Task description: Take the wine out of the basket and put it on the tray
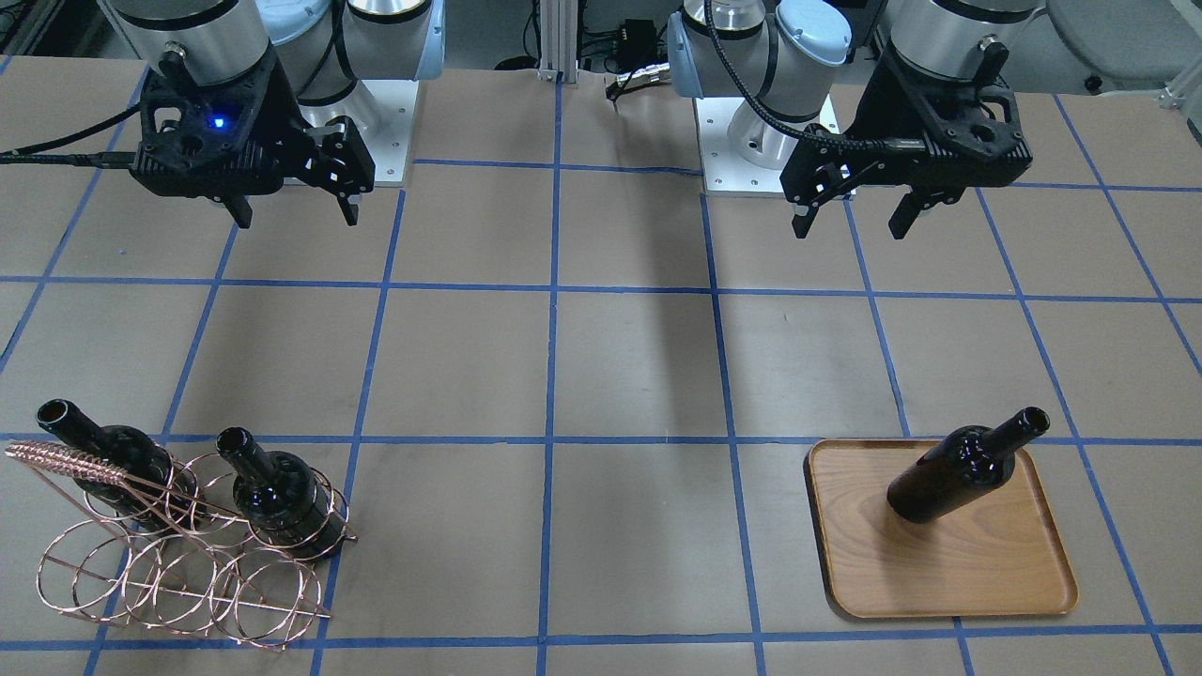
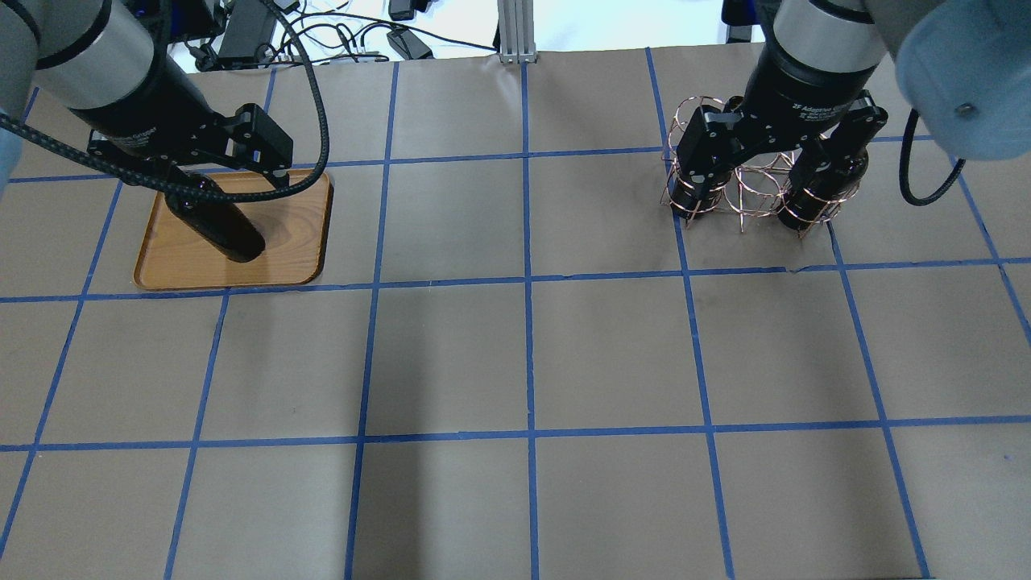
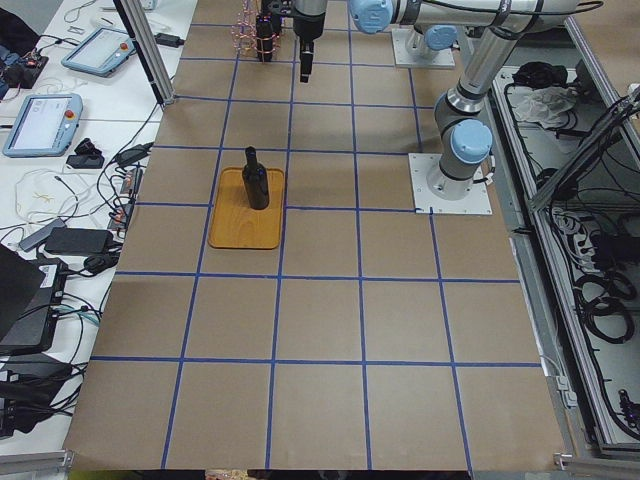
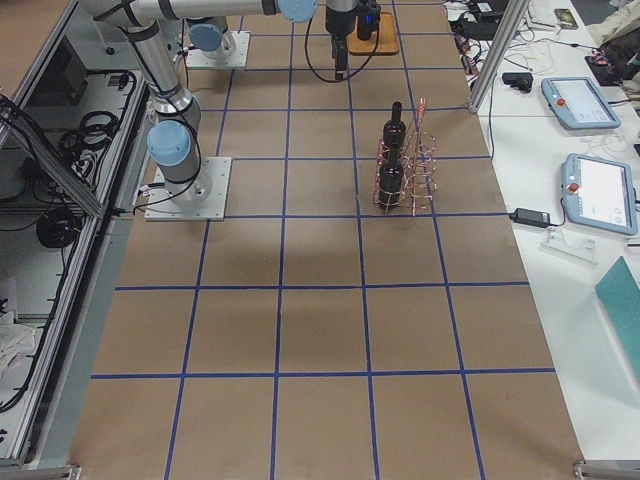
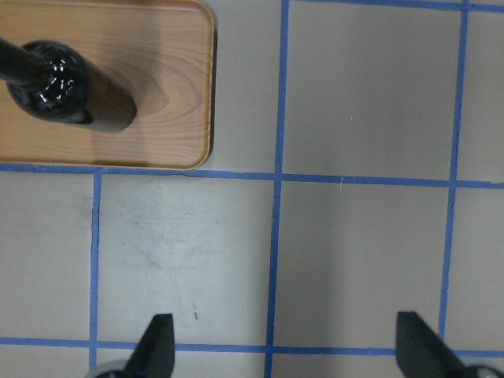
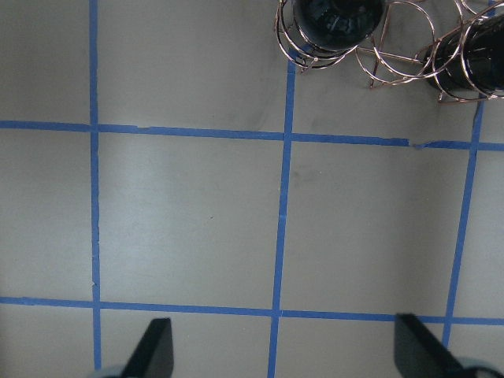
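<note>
The left pincer (image 1: pixel 852 225) and right pincer (image 1: pixel 298 218) are hanging open, empty. 2 wine bottles (image 1: pixel 282 493) are sitting in the basket (image 1: pixel 192 563); an angled pull risks dragging it over.

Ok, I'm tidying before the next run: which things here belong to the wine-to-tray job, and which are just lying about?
Job: basket, two bottles in it, tray, bottle standing on it, left claw and right claw, both open.
Lying about: teach pendants and loose cables on the side bench.
</note>
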